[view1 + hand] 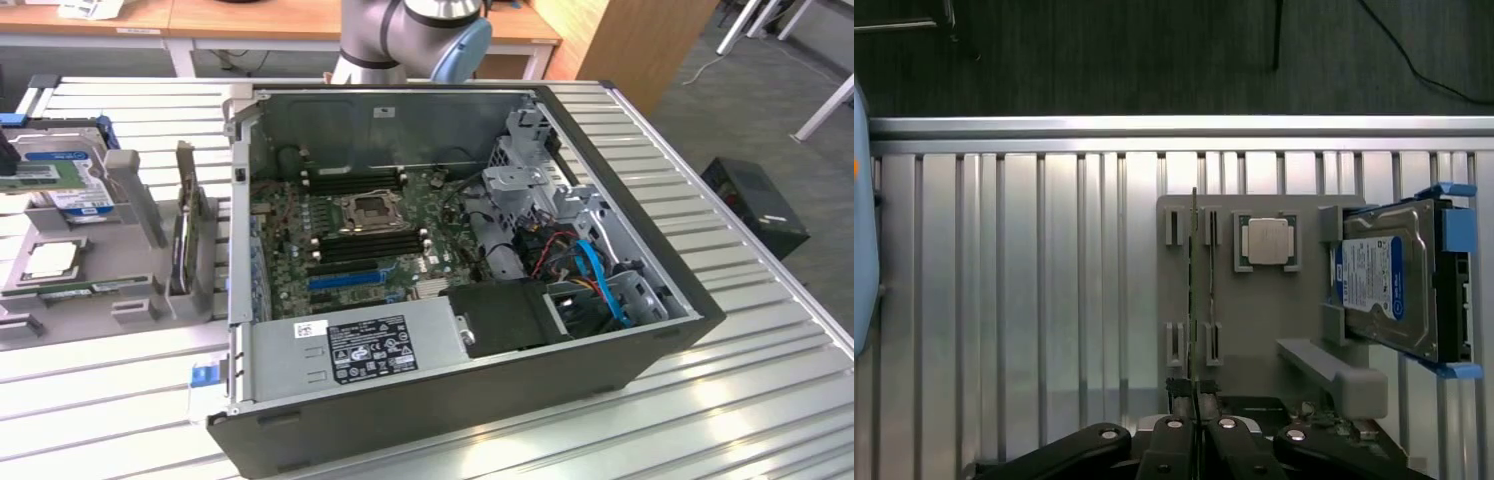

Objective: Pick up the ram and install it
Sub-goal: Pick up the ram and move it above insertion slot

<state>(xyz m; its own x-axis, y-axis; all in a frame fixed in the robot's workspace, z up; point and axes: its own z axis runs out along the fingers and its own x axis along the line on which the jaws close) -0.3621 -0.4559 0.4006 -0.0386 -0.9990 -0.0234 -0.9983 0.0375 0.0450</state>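
The ram (pixel 1194 280) is a thin green stick held on edge above a grey holder (pixel 1254 330). In the exterior view the ram (pixel 80 287) is held up at the far left, in front of the hard drive. My gripper (pixel 1194 395) hangs above the holder, its black fingers drawn together in line with the ram's edge and holding the ram. The open computer case (pixel 641 360) lies on the table, and its motherboard's black memory slots (pixel 367 245) are exposed.
On the holder (pixel 134 180) rest a processor chip (pixel 1269 240), a silver hard drive (pixel 1389 275) with a blue label, and an upright green expansion card (pixel 191 235). The slatted metal table (pixel 747 400) carries everything. The arm's base (pixel 400 35) stands behind the case.
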